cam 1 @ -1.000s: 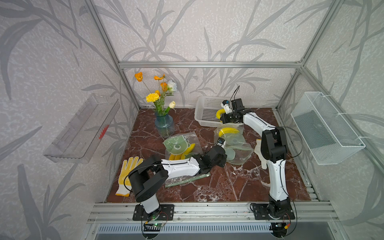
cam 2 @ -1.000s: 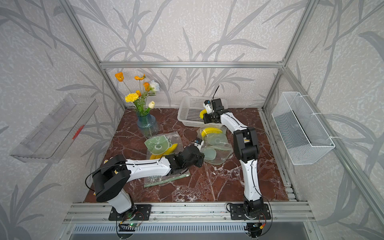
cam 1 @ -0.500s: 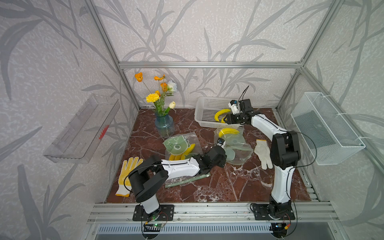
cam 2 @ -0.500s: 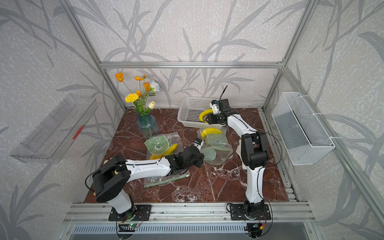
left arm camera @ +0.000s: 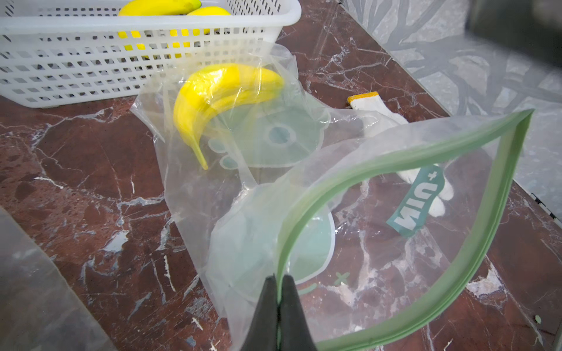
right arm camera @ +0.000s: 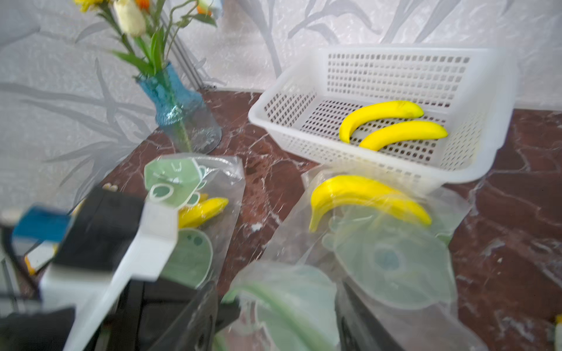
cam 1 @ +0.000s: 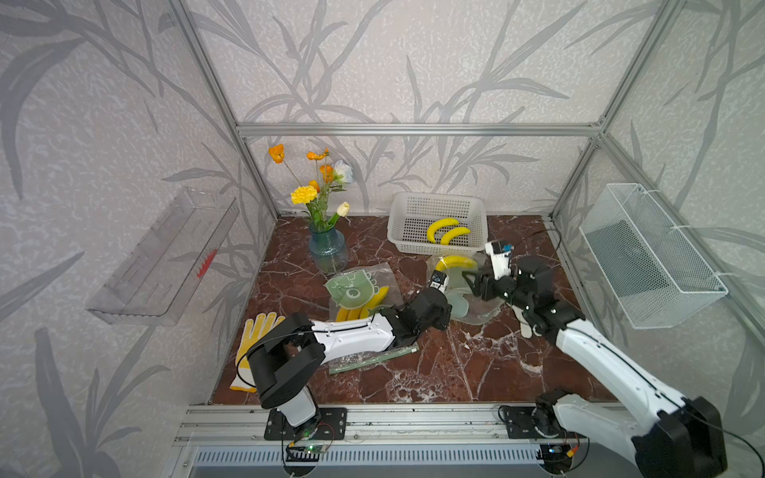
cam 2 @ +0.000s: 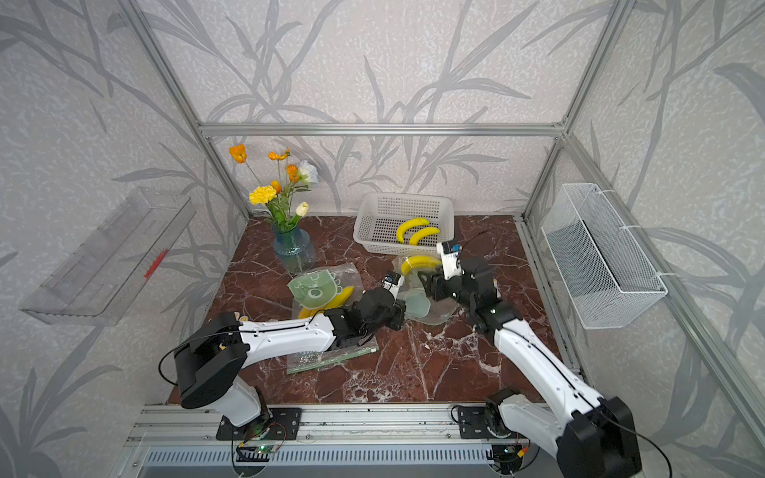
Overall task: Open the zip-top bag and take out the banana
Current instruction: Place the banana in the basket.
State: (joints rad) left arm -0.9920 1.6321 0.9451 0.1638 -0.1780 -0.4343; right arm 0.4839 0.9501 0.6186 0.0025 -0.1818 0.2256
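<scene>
The right gripper (cam 1: pixel 472 282), back from the basket (cam 1: pixel 436 195) with jaws apart and empty, nears the bag (left arm camera: pixel 395 159) held open by the clamped left gripper (left arm camera: pixel 278 293); the banana (left arm camera: pixel 219 91) remains inside.

Yellow fruit, pale green print, red-brown marble.

The zip-top bag (left arm camera: pixel 231 194) is clear with a green zip strip and a pale green printed figure; its banana (left arm camera: pixel 219 88) is bright yellow, as are the two bananas (cam 1: pixel 455 235) of the white perforated basket (cam 1: pixel 434 202). The table (cam 1: pixel 476 364) is red-brown marble veined white. The vase (cam 1: pixel 328 252) is blue glass, its flowers (cam 1: pixel 304 193) orange, yellow and white. The walls (cam 1: pixel 414 62) are pale grey with darker grey leaves. The arms (cam 1: pixel 352 335) are white with black joints.
</scene>
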